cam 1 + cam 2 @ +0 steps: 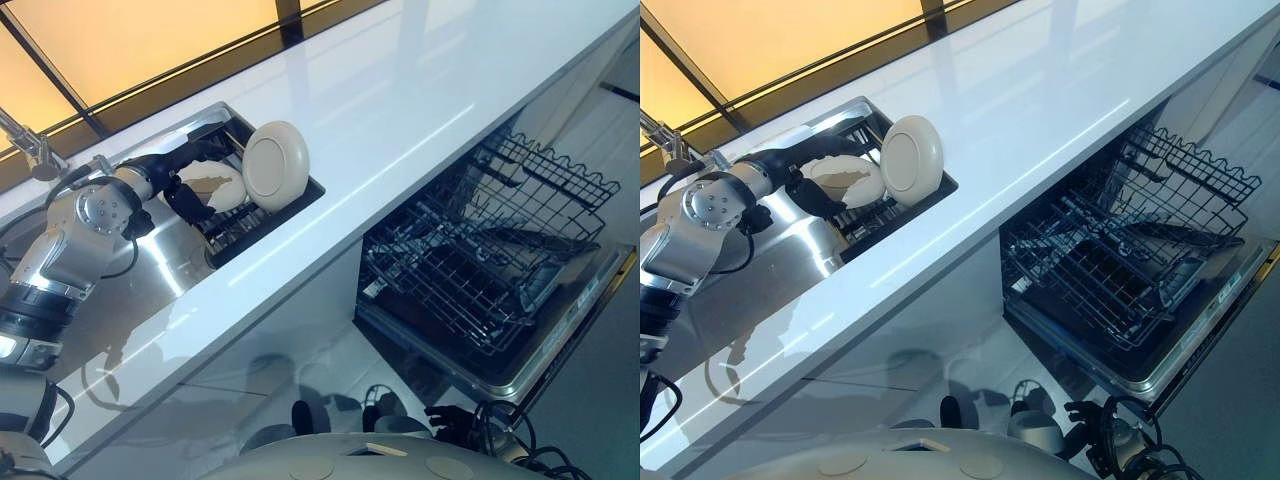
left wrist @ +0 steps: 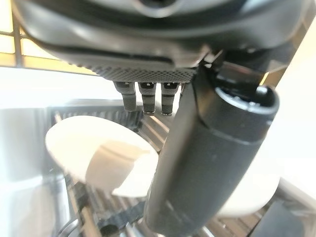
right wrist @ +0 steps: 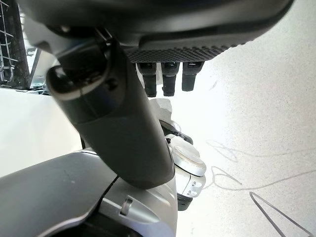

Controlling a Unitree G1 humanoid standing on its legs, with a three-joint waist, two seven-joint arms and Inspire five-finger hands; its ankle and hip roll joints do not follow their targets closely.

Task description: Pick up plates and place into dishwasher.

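Observation:
A cream plate (image 1: 275, 165) stands on edge in a black dish rack (image 1: 270, 218) set in the sink. Beside it, a second cream plate (image 1: 216, 186) leans at a slant. My left hand (image 1: 186, 200) reaches into the rack right at that leaning plate, fingers straight and open. In the left wrist view the leaning plate (image 2: 94, 158) lies just past the fingers (image 2: 148, 98), with the thumb (image 2: 212, 153) in front and apart from it. My right hand (image 3: 118, 123) hangs open over the floor and holds nothing.
The open dishwasher (image 1: 560, 340) sits low on the right, with its lower wire rack (image 1: 470, 270) and an upper rack (image 1: 545, 170) pulled out. A white countertop (image 1: 400, 90) runs between sink and dishwasher. A faucet (image 1: 25, 140) stands at the far left above the steel sink (image 1: 170, 265).

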